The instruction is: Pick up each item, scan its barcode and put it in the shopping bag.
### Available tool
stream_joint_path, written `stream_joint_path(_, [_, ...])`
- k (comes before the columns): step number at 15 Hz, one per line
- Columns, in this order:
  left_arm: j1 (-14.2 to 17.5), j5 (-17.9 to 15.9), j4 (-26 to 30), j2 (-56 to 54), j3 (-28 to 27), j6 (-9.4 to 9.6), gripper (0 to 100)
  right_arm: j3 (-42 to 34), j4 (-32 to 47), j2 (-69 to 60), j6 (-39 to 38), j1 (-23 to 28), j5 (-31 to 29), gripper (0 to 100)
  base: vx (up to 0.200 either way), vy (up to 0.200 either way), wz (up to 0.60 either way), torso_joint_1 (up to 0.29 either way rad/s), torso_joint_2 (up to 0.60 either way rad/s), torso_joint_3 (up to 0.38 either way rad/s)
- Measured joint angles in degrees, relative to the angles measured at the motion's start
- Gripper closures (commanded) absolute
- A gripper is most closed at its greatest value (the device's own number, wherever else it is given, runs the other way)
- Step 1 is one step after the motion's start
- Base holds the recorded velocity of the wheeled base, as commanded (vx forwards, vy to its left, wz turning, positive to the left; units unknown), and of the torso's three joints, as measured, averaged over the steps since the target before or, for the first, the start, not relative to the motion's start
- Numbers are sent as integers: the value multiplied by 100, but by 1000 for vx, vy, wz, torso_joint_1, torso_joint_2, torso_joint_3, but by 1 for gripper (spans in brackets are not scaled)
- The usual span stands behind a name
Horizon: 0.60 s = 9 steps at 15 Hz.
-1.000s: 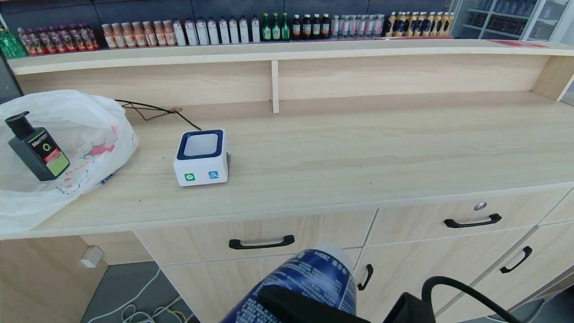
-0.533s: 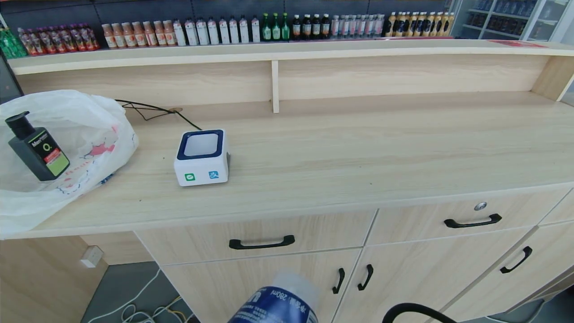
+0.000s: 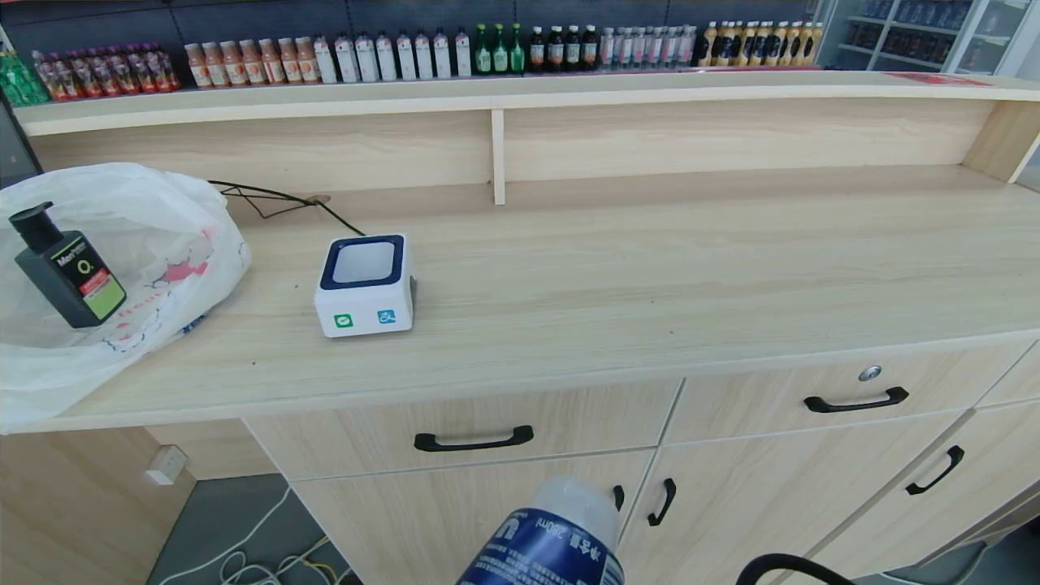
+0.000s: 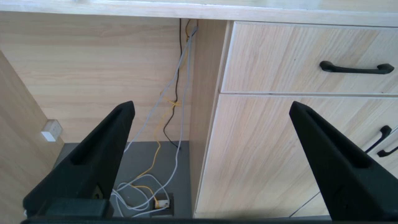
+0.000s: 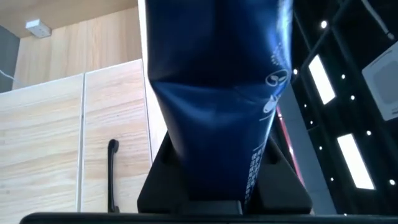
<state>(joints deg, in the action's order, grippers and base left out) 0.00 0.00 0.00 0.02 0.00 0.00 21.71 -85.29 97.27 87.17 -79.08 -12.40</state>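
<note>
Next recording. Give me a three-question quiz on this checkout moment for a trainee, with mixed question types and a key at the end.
1. Multiple choice: what does the right pincer grip? A) a blue bottle B) a green can C) nothing
2. True or false: the left pincer is open and empty.
3. Fill in, by the robot's own sides: the shopping bag lies on the counter to the ____ of the scanner.
Key: 1 A; 2 true; 3 left.
</note>
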Motion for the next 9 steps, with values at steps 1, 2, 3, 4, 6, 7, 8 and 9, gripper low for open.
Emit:
stream_joint_path(1, [0, 2, 0, 0, 0, 0, 0, -16, -6, -16, 63, 11, 17, 100, 0, 0, 0, 0, 0, 0])
stream_joint_path(2, [0, 0, 0, 0, 0, 0, 0, -18, -5, -20, 216, 15, 46, 100, 0, 0, 0, 0, 0, 0])
stream_joint_path(3, [0, 0, 0, 0, 0, 0, 0, -5, -6, -24, 323, 15, 57, 100, 0, 0, 0, 0, 0, 0])
stream_joint_path(4, [0, 0, 0, 0, 0, 0, 0, 9, -5, -28, 495, 17, 59, 100, 0, 0, 0, 0, 0, 0])
stream_joint_path(6, [0, 0, 0, 0, 0, 0, 0, 55, -11, -66, 864, 37, 59, 100, 0, 0, 0, 0, 0, 0])
stream_joint_path(7, [0, 0, 0, 0, 0, 0, 0, 85, -13, -83, 998, 56, 55, 100, 0, 0, 0, 0, 0, 0])
stream_joint_path(8, [0, 0, 0, 0, 0, 0, 0, 107, -22, -99, 1075, 66, 52, 100, 0, 0, 0, 0, 0, 0])
stream_joint_path(9, [0, 0, 0, 0, 0, 0, 0, 118, -24, -111, 1086, 74, 55, 100, 0, 0, 0, 0, 0, 0])
